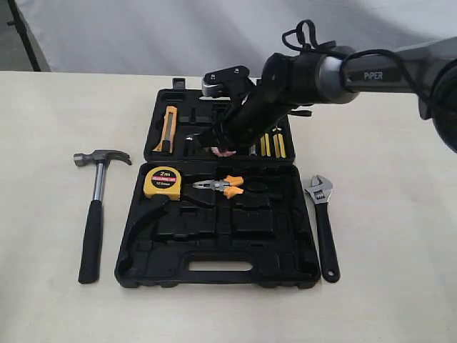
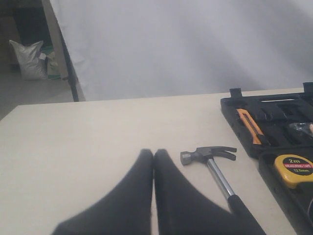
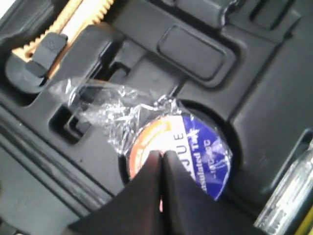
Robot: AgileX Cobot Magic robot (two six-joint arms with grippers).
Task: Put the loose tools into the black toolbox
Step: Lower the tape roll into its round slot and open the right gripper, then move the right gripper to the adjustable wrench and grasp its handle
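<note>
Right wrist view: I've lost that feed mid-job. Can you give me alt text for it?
The shut right claw points at a tape roll with a blue-white label and crinkled clear wrap, lying in a round recess of the black toolbox; whether the claw touches it is unclear. An orange utility knife sits in a slot nearby.

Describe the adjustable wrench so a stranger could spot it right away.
Find the large black moulded plastic toolbox lying open mid-table. Just past its right edge lies the silver-jawed, black-handled adjustable wrench. Unlike the chrome-shafted claw hammer opposite, it has a forked silver jaw.
</note>
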